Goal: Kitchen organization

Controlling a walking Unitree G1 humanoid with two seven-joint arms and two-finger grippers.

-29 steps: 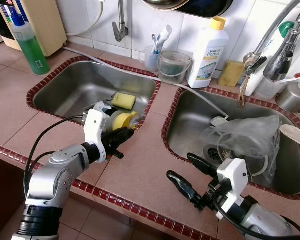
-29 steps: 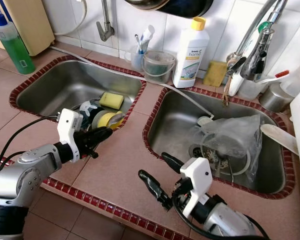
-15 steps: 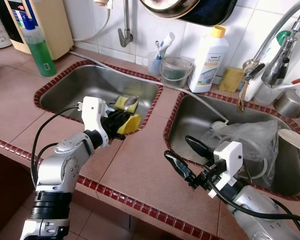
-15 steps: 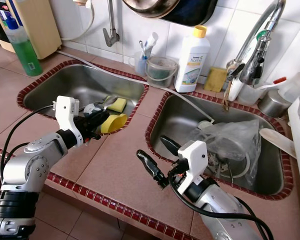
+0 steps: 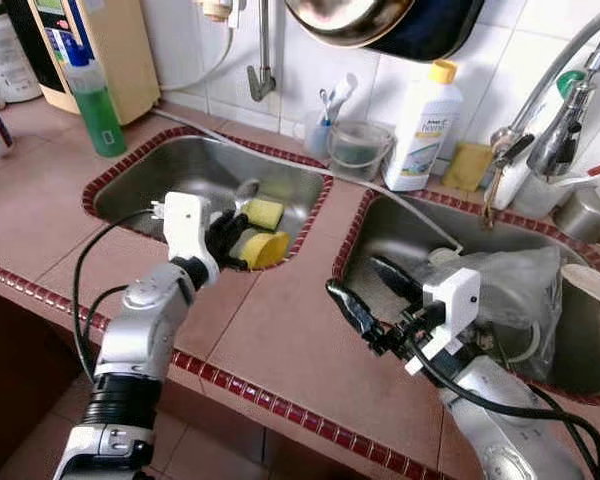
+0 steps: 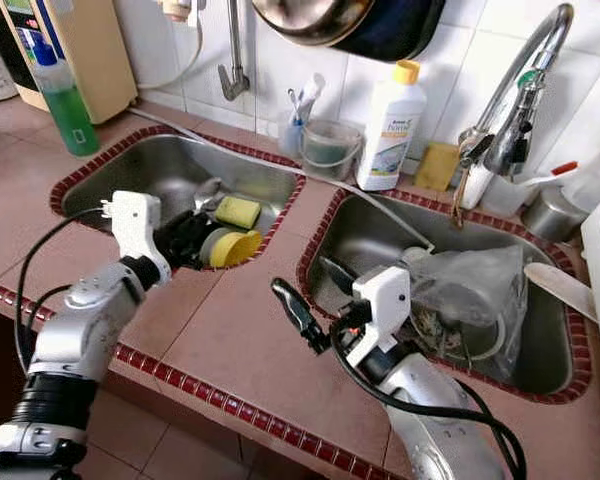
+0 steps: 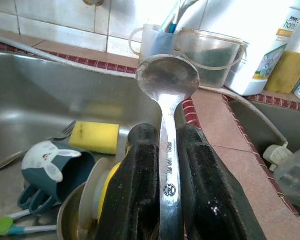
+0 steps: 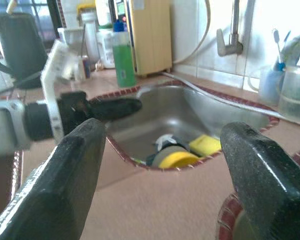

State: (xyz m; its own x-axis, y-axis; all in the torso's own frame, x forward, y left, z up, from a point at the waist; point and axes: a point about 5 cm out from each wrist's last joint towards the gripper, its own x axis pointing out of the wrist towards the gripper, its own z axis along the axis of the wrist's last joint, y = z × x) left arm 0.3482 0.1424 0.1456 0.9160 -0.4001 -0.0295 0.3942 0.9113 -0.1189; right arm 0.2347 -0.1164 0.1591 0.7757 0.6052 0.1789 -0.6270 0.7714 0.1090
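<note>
Far left on the counter stands a green soap bottle (image 5: 93,98) beside a beige appliance (image 5: 100,45). Over to the left sink (image 5: 160,165) now, and the left gripper (image 7: 162,170) hangs at its near rim, both black fingers (image 7: 135,185) clamped tight on the handle of a metal spoon (image 7: 168,95), bowl end sticking up past the fingertips. Beneath it in the basin: a yellow cup (image 5: 264,249) on its side, a yellow sponge (image 5: 263,213), a blue bunny mug (image 7: 52,167) tipped over, a fork (image 7: 65,131) by the sponge. Behind the sinks, a toothbrush cup (image 5: 320,128), a clear tub (image 5: 356,147), a white cleaner bottle (image 5: 420,128). On the tiled divider (image 5: 280,330) between the basins, the right gripper (image 5: 368,290) hovers with fingers spread wide, holding nothing, its far finger out over the right sink (image 5: 380,235). In that basin lies a crumpled plastic bag (image 5: 515,290) over dishes, under the faucet (image 5: 560,100).
</note>
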